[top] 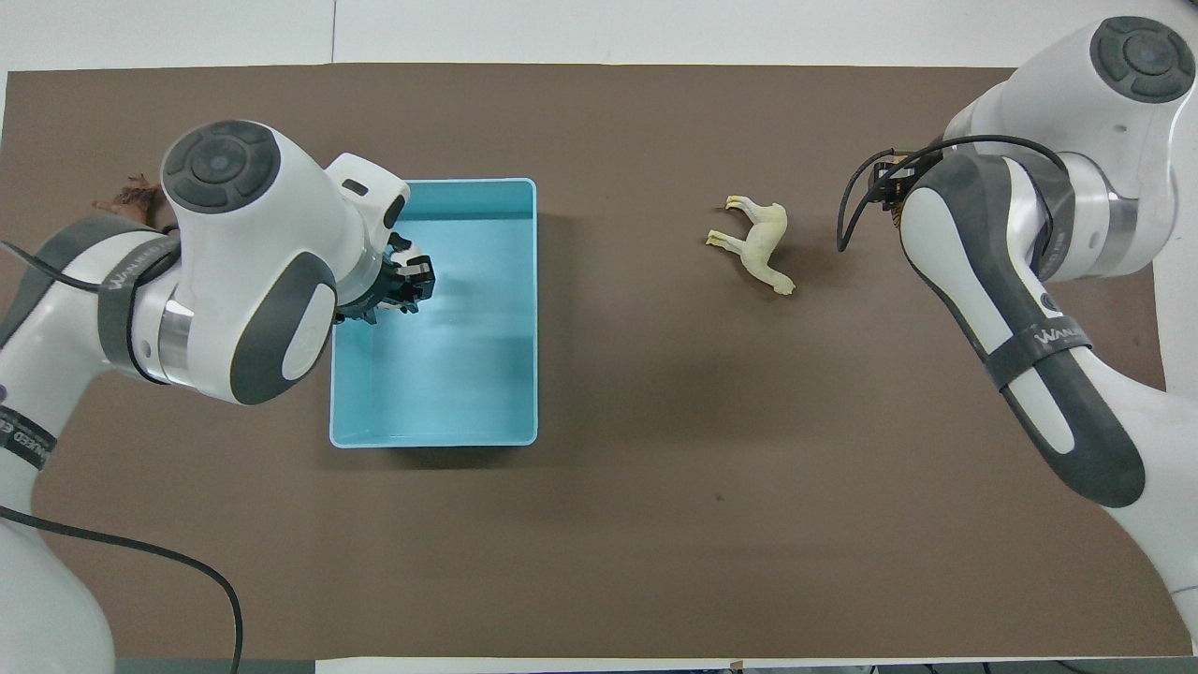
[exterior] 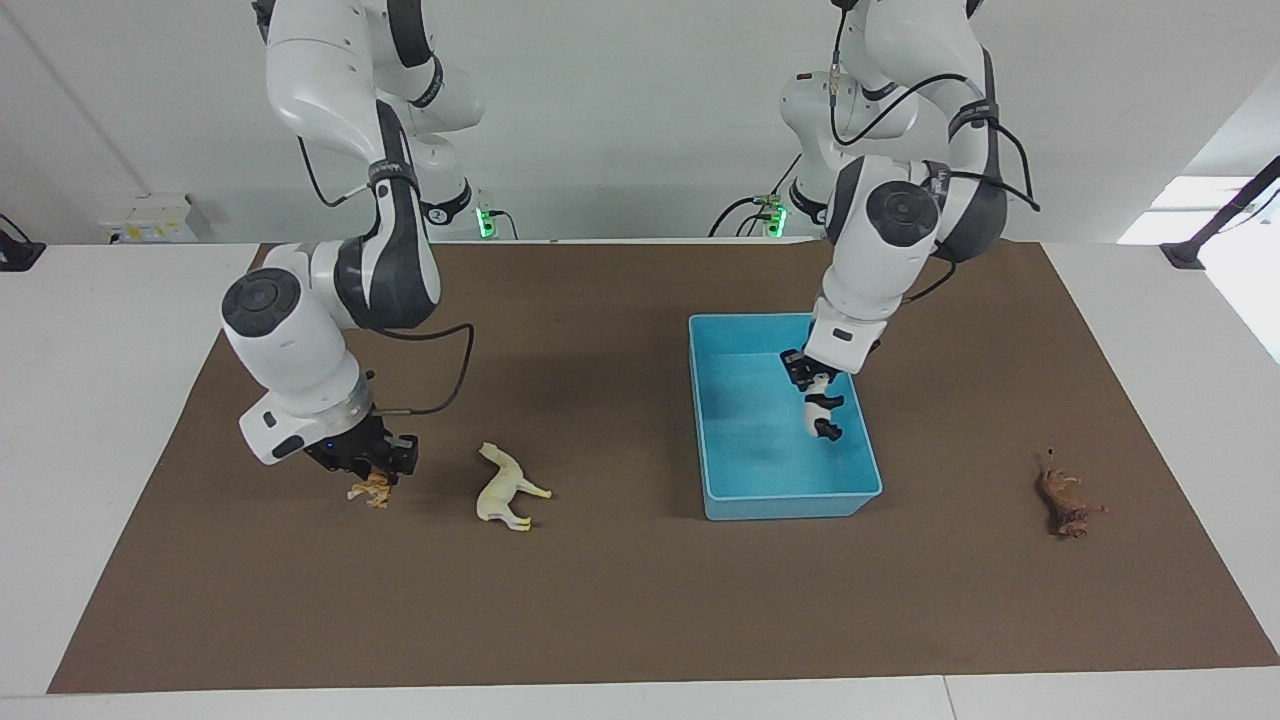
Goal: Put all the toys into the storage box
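Note:
The light-blue storage box (exterior: pixel 790 498) stands on the brown mat and shows nothing lying on its floor (top: pixel 449 365). My left gripper (exterior: pixel 812 376) is opening around the black-and-white panda (exterior: pixel 822 408), which hangs over the box's inside; the gripper also shows in the overhead view (top: pixel 409 281). My right gripper (exterior: pixel 368 462) holds the orange tiger (exterior: pixel 372 490) above the mat at the right arm's end; in the overhead view (top: pixel 889 180) the arm hides the tiger. The cream long-necked animal (exterior: pixel 508 488) (top: pixel 760 241) lies on its side between tiger and box. The brown lion (exterior: pixel 1065 497) (top: pixel 131 195) lies toward the left arm's end.
A brown mat (exterior: pixel 640 600) covers the white table. A black cable (exterior: pixel 450 385) loops from the right arm's wrist.

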You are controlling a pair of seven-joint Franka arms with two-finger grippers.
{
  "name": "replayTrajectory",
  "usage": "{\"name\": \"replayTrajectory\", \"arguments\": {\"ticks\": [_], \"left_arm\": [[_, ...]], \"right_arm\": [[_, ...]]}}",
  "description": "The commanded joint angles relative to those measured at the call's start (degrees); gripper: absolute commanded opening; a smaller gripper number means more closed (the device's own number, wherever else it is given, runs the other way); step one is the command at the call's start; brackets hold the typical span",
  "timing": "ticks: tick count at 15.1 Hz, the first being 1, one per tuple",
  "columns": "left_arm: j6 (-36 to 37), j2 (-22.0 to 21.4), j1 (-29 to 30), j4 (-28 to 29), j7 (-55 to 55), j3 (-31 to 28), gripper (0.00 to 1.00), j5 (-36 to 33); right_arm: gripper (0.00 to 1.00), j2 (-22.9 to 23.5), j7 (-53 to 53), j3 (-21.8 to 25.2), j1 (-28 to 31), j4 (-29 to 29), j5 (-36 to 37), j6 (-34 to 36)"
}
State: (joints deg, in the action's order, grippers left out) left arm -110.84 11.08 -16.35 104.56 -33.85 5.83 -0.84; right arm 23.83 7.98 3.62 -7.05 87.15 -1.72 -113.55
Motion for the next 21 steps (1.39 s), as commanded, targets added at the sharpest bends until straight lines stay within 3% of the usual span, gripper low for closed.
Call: {"name": "replayTrajectory", "arguments": {"ticks": [1, 4, 6, 8, 10, 12, 15, 18, 21], "left_arm": [[-1.75, -4.04, 0.70, 4.07, 0.45, -1.26, 1.00, -0.22], [-1.22, -5.98, 6.30, 2.50, 4.73, -1.70, 1.00, -3.79], [-3.40, -5.63, 11.66, 2.31, 10.97, -1.78, 1.00, -6.98], [-7.35, -5.20, 17.55, 2.40, 18.87, -1.87, 1.00, -8.12], [-16.99, -3.36, 24.05, 2.49, 28.18, -1.87, 1.00, -8.13], [-24.30, 1.02, 28.37, -0.48, 32.34, -1.87, 1.00, -8.48], [-29.86, 9.99, 30.93, -7.87, 33.76, -1.87, 1.00, -11.72], [-36.42, 14.92, 32.68, -7.89, 33.76, -1.96, 1.00, -16.29], [-39.44, 17.39, 34.01, -6.31, 33.59, -1.96, 1.00, -16.48]], "right_arm": [[0.00, -1.24, 1.07, -0.01, -2.35, -6.44, 0.93, 9.10], [0.00, -2.21, 8.94, -0.27, -7.52, -11.37, 1.01, 16.32], [0.00, -2.21, 19.04, -0.36, -14.62, -12.44, 1.28, 16.70], [0.00, -2.21, 26.71, -0.36, -20.79, -12.44, 0.75, 15.81], [0.00, -1.08, 32.68, -0.01, -27.90, -12.79, 0.66, 15.11], [0.00, 3.82, 39.89, -0.01, -33.18, -16.03, 0.75, 11.26], [0.00, 18.23, 45.54, 0.25, -38.29, -30.51, 1.36, 9.84], [0.00, 21.77, 45.64, 0.16, -40.41, -30.99, 1.45, 4.06], [0.00, 23.10, 45.90, -0.10, -41.91, -28.62, 1.02, -0.80]]}}
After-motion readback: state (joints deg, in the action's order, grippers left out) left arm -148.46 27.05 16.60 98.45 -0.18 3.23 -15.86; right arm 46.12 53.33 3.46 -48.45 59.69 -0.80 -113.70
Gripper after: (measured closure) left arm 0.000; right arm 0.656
